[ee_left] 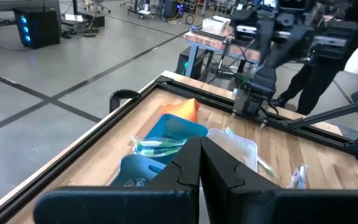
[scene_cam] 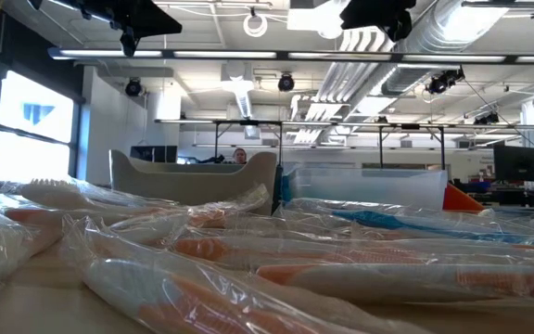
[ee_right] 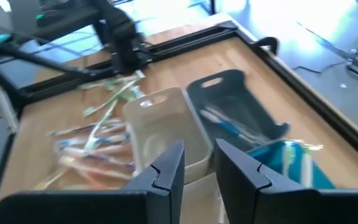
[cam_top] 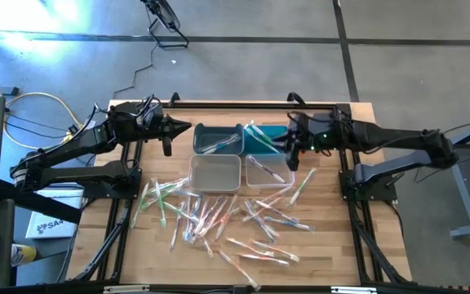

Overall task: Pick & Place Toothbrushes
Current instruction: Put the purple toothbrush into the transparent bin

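Observation:
Many toothbrushes (cam_top: 219, 216) in clear wrappers lie scattered flat on the wooden table, near the middle and front. A few more lie inside the dark bin (cam_top: 217, 139), the blue bin (cam_top: 255, 149) and the clear bin (cam_top: 266, 181). My right gripper (cam_top: 284, 145) hangs above the blue bin's right end, pointing toward the table's left. In the right wrist view its fingers (ee_right: 199, 165) stand slightly apart with nothing between them. My left gripper (cam_top: 188, 126) waits shut (ee_left: 199, 149) in the air left of the dark bin.
A beige bin (cam_top: 215, 159) stands in front of the dark bin, next to the clear one. An orange cloth (ee_left: 185, 111) lies just right of the blue bin. A black frame rims the table. A person stands past the table's right side (ee_left: 328, 68).

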